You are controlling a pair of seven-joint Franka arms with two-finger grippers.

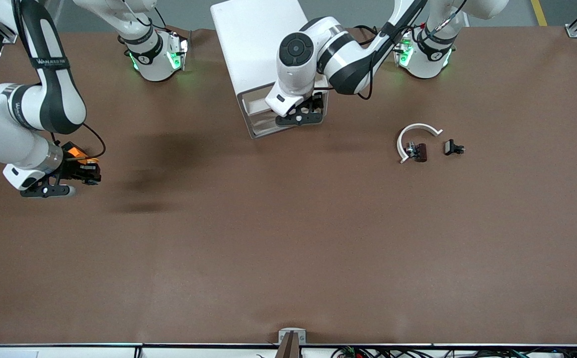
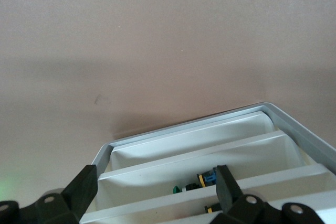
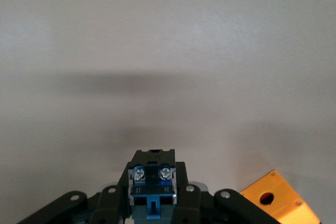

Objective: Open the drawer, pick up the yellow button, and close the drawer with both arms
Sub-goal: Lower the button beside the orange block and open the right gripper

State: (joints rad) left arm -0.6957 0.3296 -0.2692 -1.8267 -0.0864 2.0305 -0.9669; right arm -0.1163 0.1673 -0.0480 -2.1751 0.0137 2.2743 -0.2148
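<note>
The white cabinet (image 1: 256,40) stands at the table's edge between the two arm bases. A drawer (image 2: 210,153) at its front shows its white inside, and small dark and blue parts (image 2: 207,179) lie in it. My left gripper (image 1: 302,115) hangs open over the cabinet's front, its fingers (image 2: 84,187) spread wide above the drawers (image 1: 261,112) with nothing between them. My right gripper (image 1: 82,171) is raised over the table toward the right arm's end, shut on the button (image 3: 152,174). The button's blue-black body with two screws shows between the fingers (image 3: 113,203).
An orange square block with a hole (image 3: 275,203) is part of the right gripper, also seen as the orange block (image 1: 74,150). Toward the left arm's end lie a white curved strip (image 1: 417,134) and two small black clips (image 1: 420,151) (image 1: 453,147).
</note>
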